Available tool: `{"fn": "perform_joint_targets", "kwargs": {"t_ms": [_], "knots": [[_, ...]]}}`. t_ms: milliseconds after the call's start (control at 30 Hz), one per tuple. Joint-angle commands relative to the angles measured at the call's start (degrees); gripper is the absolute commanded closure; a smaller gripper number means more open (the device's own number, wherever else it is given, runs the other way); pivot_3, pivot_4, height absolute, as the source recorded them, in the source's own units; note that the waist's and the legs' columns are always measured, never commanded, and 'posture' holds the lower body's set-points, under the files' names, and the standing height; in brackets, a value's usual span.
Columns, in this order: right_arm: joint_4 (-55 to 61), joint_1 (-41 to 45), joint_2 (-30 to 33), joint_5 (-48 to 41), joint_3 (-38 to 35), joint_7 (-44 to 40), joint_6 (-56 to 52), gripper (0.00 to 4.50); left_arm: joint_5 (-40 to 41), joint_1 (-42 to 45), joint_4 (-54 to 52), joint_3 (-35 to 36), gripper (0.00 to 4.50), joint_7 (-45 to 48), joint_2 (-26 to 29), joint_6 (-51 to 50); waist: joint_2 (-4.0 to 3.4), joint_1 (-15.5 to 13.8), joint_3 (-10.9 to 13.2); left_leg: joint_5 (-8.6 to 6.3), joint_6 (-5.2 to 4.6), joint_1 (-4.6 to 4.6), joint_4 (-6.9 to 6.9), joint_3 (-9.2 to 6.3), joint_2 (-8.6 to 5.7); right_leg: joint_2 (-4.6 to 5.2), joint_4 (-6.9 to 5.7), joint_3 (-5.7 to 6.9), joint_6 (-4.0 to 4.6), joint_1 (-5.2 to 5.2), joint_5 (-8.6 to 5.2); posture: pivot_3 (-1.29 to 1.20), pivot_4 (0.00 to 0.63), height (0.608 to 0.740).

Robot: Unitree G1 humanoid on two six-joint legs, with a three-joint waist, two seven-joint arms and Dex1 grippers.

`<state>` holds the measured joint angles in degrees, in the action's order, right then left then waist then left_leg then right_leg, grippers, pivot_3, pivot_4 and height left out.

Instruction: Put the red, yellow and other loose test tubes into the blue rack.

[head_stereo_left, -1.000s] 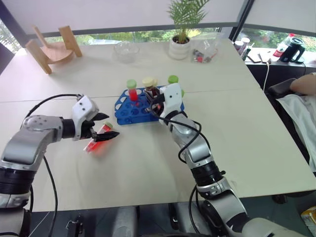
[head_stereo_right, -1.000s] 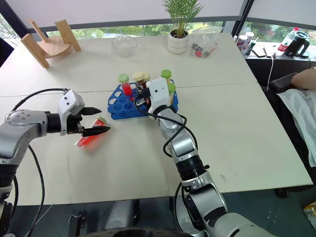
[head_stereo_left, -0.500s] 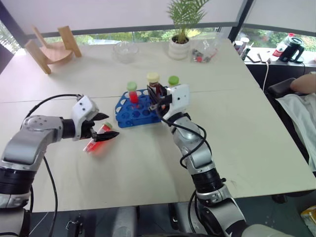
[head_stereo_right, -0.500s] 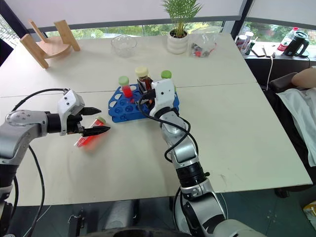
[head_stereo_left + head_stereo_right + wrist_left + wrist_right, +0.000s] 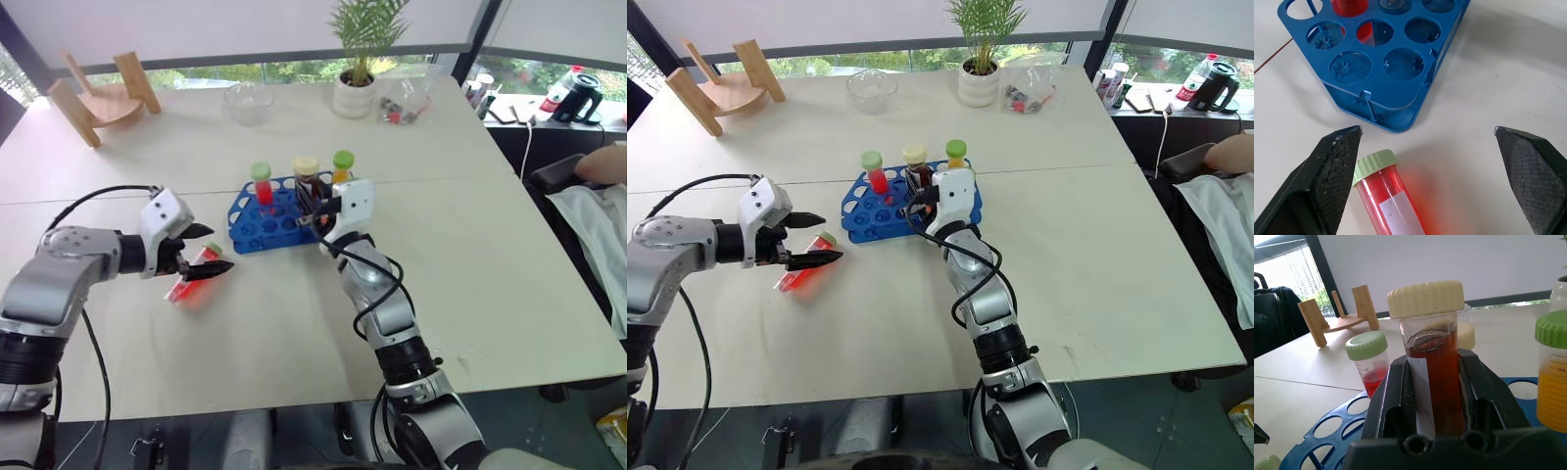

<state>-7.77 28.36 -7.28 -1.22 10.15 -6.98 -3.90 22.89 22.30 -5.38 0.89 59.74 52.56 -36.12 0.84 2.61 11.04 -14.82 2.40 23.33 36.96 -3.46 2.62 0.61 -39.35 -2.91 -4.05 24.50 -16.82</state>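
Note:
The blue rack [image 5: 257, 219] stands mid-table, holding a red tube with a green cap [image 5: 261, 183] and a yellow tube with a green cap [image 5: 341, 166]. My right gripper [image 5: 315, 199] is shut on a dark reddish-brown tube with a cream cap [image 5: 1431, 357], held upright over the rack's near right holes. Another red tube with a green cap [image 5: 1386, 196] lies on the table just left of the rack. My left gripper [image 5: 1426, 131] hangs open over this tube's cap end, one finger on either side, without touching it.
At the table's far edge are a wooden stand [image 5: 103, 93], a glass bowl [image 5: 250, 101], a potted plant [image 5: 360, 78] and a clear bag of small items [image 5: 407, 98]. A person's arm [image 5: 600, 168] shows at the right edge.
My right wrist has tilted, bringing the cream-capped tube more upright over the rack after a brief lift. The left gripper and the lying red tube have stayed put.

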Motion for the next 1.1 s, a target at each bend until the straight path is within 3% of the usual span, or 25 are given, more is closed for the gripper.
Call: {"fn": "perform_joint_targets", "kwargs": {"t_ms": [33, 333, 567, 767, 967, 1100], "knots": [[0.84, -0.28, -0.75, -0.34, -0.29, 0.15, 1.32, 3.77, -0.32, 0.76, -0.63, 1.1, 0.0, 0.36, 1.26, -0.1, 0.0, -0.01, 0.0, 0.0, 0.0, 0.0, 0.0, 0.0, 0.0, 0.0, 0.0, 0.0, 0.0, 0.0, 0.0, 0.0, 0.15, 0.74], [0.94, -1.94, -0.96, 0.51, 0.99, -0.11, 2.37, 3.77, -0.31, 0.82, -0.44, 1.2, 0.0, 0.44, 1.26, -0.2, 0.0, -0.02, 0.0, 0.0, 0.0, 0.0, 0.0, 0.0, 0.0, 0.0, 0.0, 0.0, 0.0, 0.0, 0.0, 0.0, 0.15, 0.74], [7.34, -3.6, 0.7, 1.13, 2.7, -2.41, -0.06, 0.13, 3.25, 4.2, 1.0, 4.93, 0.0, -0.92, 0.72, -4.27, 0.0, -0.05, 0.0, 0.0, 0.0, 0.01, 0.02, 0.0, 0.0, 0.0, 0.0, 0.0, 0.0, 0.0, 0.0, 0.0, 0.15, 0.74], [25.34, -8.54, 10.02, -2.05, 4.62, -11.95, -9.92, 0.03, 4.61, 9.52, 0.42, 4.81, 0.0, 0.08, 6.73, -13.02, 0.0, -0.04, 0.0, 0.0, 0.0, 0.02, 0.01, -0.02, -0.01, 0.0, 0.03, 0.01, -0.01, 0.0, 0.0, 0.0, 0.15, 0.74], [42.66, -9.46, 25.45, -17.04, 0.1, -25.9, -28.14, 0.03, 0.77, 19.35, 0.3, -8.75, 0.0, 0.79, 13.27, -29.26, 0.01, -0.24, 0.0, -0.01, -0.01, -0.02, 0.06, -0.03, -0.04, 0.0, 0.02, 0.03, -0.02, -0.11, -0.01, 0.0, 0.15, 0.74], [47.39, -8.58, 36.05, -29.33, -1.68, -36.2, -39.06, 0.03, -1.63, 24.59, -0.03, -18.68, 0.0, 5.3, 15.52, -32.5, 0.0, -0.05, 0.01, -0.03, -0.05, -0.06, 0.06, -0.03, -0.04, -0.02, 0.04, 0.03, -0.02, -0.14, -0.02, 0.0, 0.15, 0.74]]}}
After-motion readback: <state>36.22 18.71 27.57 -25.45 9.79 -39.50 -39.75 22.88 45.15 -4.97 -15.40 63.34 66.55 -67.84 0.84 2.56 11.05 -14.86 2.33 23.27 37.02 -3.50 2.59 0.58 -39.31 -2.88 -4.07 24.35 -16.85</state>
